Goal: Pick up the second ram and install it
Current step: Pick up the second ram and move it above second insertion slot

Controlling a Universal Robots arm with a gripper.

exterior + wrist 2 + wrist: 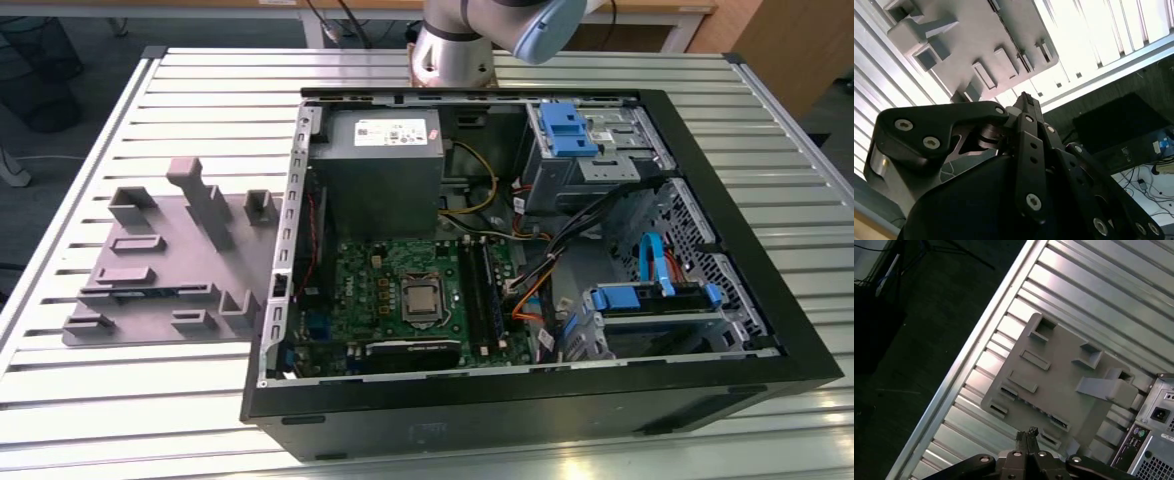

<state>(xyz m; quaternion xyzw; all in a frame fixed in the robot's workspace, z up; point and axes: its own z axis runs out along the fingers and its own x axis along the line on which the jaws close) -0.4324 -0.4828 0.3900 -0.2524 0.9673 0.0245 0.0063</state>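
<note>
Slatted table [214, 80] holding tray [150, 228]; am hovering gripper [1026, 433] over it, fingers [1021, 441] together, empty, because ram [140, 292] seems parked in its slot.

Open air between end effector [1026, 432], fixture [1059, 375]

Fixture tray [154, 272] on table [134, 405], exterior view's left of computer case [534, 425].

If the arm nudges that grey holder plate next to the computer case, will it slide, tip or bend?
The grey holder plate looks rigid: thick, with solid raised blocks. It lies flat and wide, so tipping seems unlikely. On the smooth ribbed metal table it would probably slide.
</note>
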